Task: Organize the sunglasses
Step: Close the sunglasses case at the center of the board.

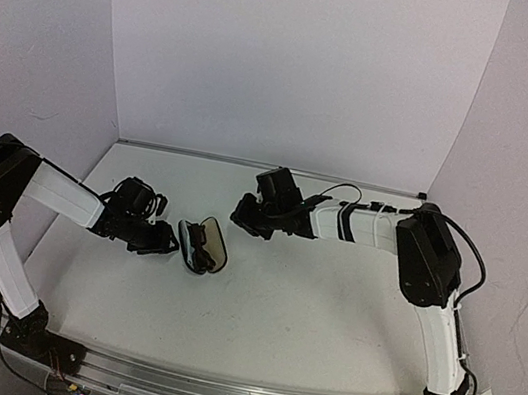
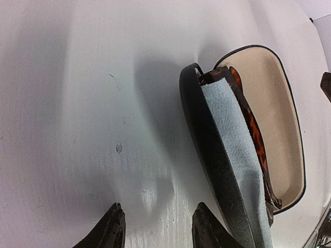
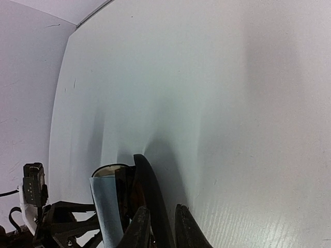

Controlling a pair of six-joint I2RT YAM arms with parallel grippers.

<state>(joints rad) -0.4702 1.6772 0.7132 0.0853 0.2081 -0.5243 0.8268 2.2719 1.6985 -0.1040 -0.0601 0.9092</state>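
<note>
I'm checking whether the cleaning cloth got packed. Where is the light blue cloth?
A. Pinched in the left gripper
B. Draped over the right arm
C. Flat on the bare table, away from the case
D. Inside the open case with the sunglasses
D: in the left wrist view the light blue cloth lies inside the open case, right against the sunglasses.
</note>
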